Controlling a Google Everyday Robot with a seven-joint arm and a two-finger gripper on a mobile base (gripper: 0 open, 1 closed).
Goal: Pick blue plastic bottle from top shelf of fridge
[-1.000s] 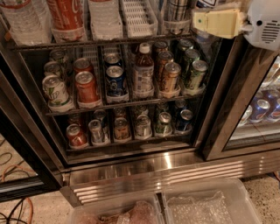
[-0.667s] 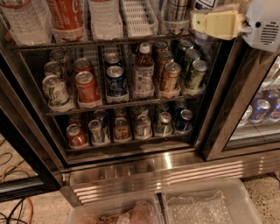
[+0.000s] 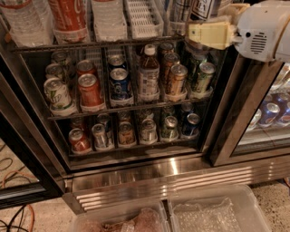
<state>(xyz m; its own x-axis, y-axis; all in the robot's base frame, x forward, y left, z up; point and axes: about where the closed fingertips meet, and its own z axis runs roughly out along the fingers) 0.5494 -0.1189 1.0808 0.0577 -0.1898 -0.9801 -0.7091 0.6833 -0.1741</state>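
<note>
The fridge (image 3: 136,174) stands open in front of me. Its top shelf (image 3: 90,44) runs along the top of the view with white slotted trays. On it, at the right, only the lower part of the blue plastic bottle (image 3: 202,9) shows, with a dark panel lettered in white. My gripper (image 3: 210,35), yellowish on a white arm (image 3: 263,29), sits at the shelf's right end, just below and in front of that bottle. It touches the bottle.
A clear water bottle (image 3: 22,22), a red Coca-Cola bottle (image 3: 68,16), another clear bottle (image 3: 108,18) and an empty white tray (image 3: 142,16) share the top shelf. Two lower racks hold several cans and a small brown bottle (image 3: 148,72). Clear plastic bins (image 3: 213,213) sit on the floor.
The gripper and the bottle have shifted slightly down and to the left. Nothing else in the fridge has moved.
</note>
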